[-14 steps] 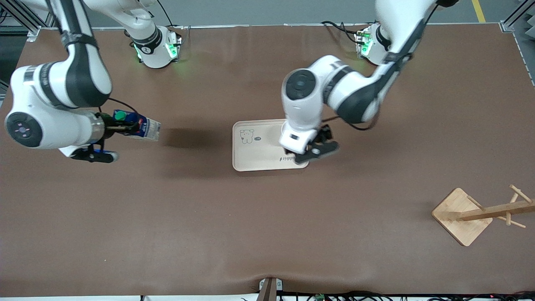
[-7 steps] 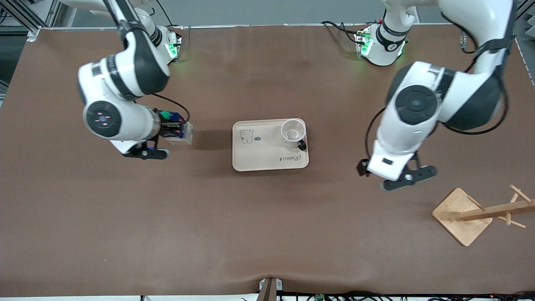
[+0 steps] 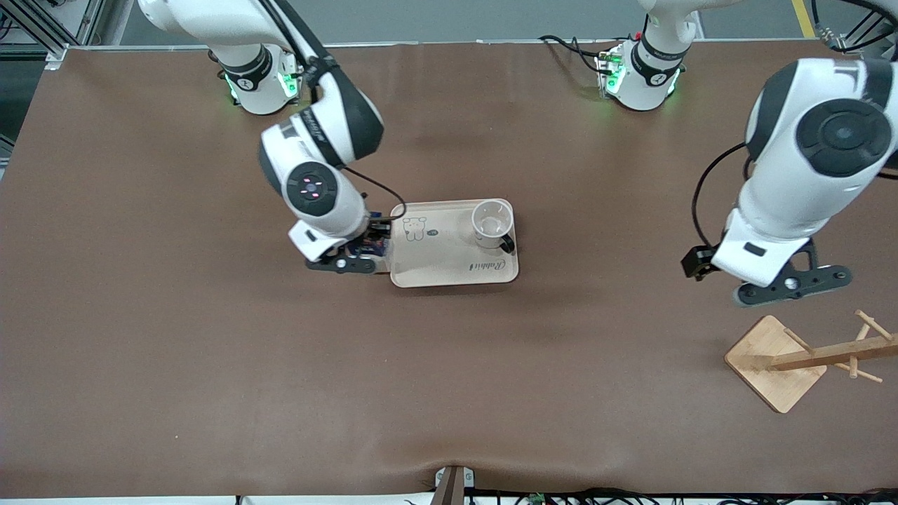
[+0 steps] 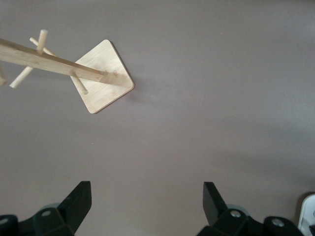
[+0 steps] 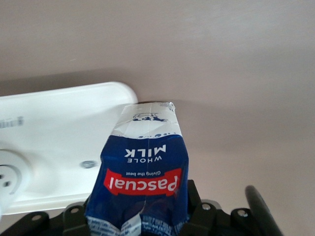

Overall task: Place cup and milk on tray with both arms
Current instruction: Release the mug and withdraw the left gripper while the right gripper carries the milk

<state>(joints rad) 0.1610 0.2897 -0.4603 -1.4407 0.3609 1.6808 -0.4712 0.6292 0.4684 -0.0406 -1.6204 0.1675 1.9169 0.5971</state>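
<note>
Halfway there! On the tray (image 3: pixel 449 270) the cup (image 3: pixel 492 223) stands at the left arm's end. The left gripper (image 4: pixel 145 206), claw spread and empty, moves over bare table near the wooden rack (image 3: pixel 779 363). The right gripper (image 3: pixel 361 245) pinches the milk (image 5: pixel 145 172) over the tray's edge, not yet set down.

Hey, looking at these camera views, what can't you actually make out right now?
- Milk: in the front view the right arm's wrist covers nearly all of it, so its green cap is unseen.
- Right gripper: the carton hides its fingertips in the right wrist view.
- Cup: its drawn face is unseen from above.
- Wooden rack: cut off by the front view's edge.
</note>
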